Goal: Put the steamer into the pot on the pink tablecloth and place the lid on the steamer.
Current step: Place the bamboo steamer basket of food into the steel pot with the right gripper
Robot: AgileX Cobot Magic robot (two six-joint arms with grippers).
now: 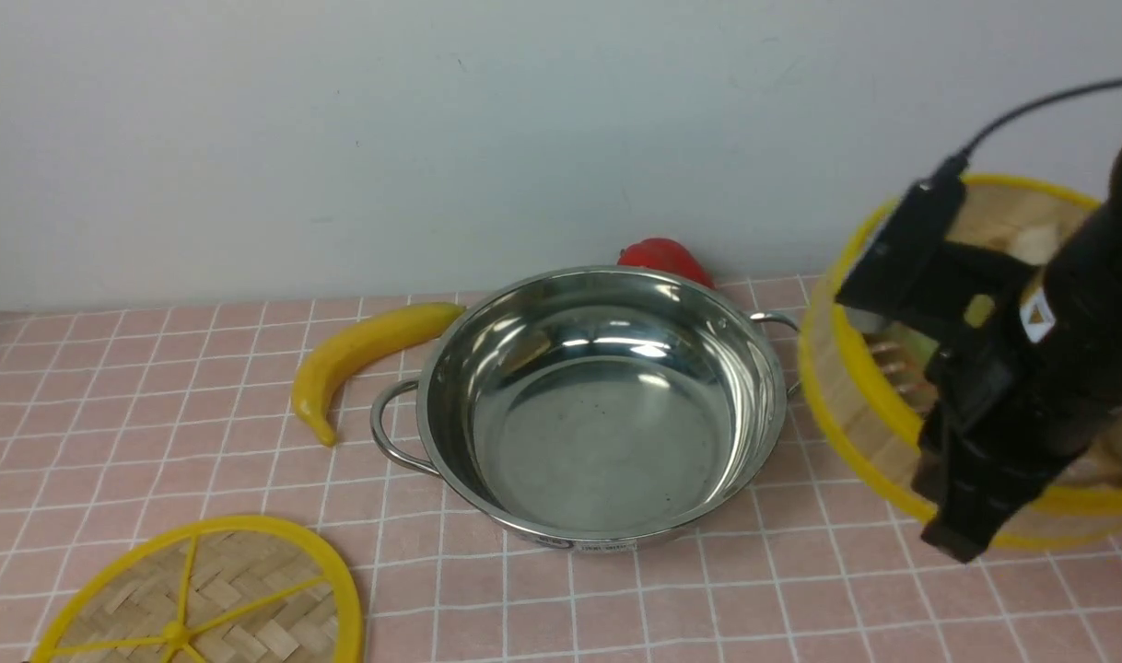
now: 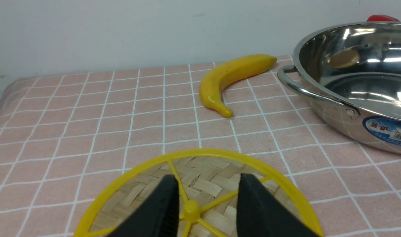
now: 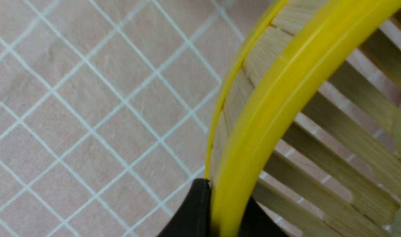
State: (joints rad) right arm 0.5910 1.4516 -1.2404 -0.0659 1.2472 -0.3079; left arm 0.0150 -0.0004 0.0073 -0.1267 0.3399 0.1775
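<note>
Right of the pot, my right gripper clamps the tilted steamer by its rim over the pink tablecloth. I judge the transfer step active: next, carry it left, level it, lower it in. Meanwhile my left gripper is held open short of the lid.

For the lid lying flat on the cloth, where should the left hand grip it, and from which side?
Grip the centre knob, coming down from above. The lid lies flat on the pink tablecloth, so its thin rim probably offers little to pinch; the raised knob does. The open left hand is still short of it.
</note>
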